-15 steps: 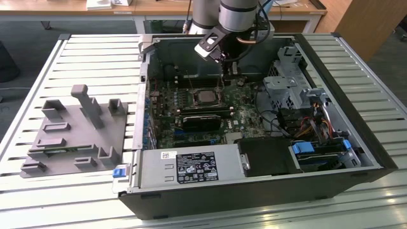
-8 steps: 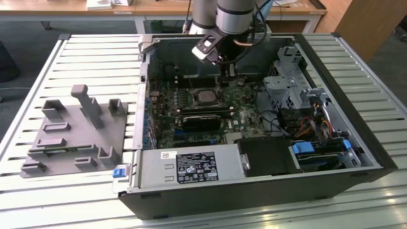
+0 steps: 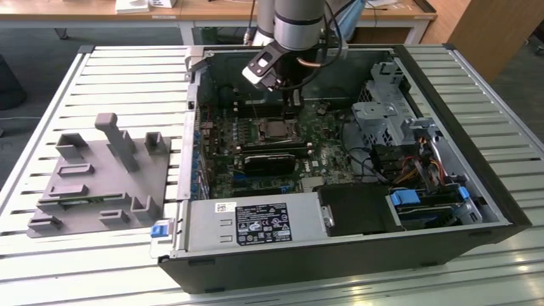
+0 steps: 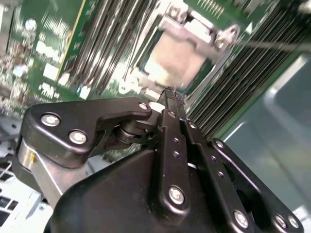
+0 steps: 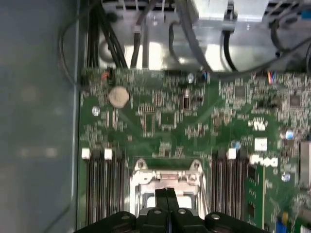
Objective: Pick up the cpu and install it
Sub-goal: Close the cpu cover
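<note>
Inside the open computer case point(image 3: 357, 261), the gripper point(image 5: 167, 194) hangs over the socket point(image 5: 167, 177), fingers pressed together, holding nothing; the cpu point(image 4: 175, 57) lies in that socket on the green board point(image 5: 165, 121).

exterior view: high, whole case point(image 3: 340, 264) | both wrist views: close (steeply down), sharing socket point(image 5: 167, 177) point(image 4: 194, 29)

An open computer case point(image 3: 480, 146) lies on the slatted metal table point(image 3: 127, 70). Inside it, the green motherboard point(image 3: 225, 178) sits toward nine o'clock, the labelled power supply point(image 3: 255, 223) at six and a metal drive cage point(image 3: 383, 118) at two. A grey fixture plate point(image 3: 93, 185) lies just beside the case at nine o'clock. A coin battery point(image 5: 119, 96) sits on the board.
</note>
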{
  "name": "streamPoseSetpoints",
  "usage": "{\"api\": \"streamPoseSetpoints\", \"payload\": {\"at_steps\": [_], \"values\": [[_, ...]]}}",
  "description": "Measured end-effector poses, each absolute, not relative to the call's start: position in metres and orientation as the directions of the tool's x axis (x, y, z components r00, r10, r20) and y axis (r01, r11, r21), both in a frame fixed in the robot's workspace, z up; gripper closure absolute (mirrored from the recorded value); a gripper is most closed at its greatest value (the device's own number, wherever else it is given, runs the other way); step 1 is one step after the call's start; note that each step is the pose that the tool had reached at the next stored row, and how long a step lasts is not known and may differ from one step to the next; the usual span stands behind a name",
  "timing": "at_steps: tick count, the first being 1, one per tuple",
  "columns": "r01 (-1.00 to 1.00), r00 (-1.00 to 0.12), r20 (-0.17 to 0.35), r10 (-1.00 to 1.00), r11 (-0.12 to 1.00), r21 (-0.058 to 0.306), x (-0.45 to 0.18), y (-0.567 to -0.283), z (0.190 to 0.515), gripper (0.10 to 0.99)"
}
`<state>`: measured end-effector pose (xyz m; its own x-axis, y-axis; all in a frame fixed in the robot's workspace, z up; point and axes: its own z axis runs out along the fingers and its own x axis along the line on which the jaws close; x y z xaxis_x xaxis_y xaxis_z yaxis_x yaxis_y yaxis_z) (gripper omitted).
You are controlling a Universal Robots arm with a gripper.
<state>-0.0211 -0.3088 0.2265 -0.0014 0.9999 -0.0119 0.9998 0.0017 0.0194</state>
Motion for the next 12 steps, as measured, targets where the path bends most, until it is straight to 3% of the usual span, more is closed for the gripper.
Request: {"api": "streamPoseSetpoints", "payload": {"at_steps": [12], "values": [[1.000,-0.001,-0.012,1.000,0.002,0.019,-0.049,-0.309,0.212,0.980]]}}
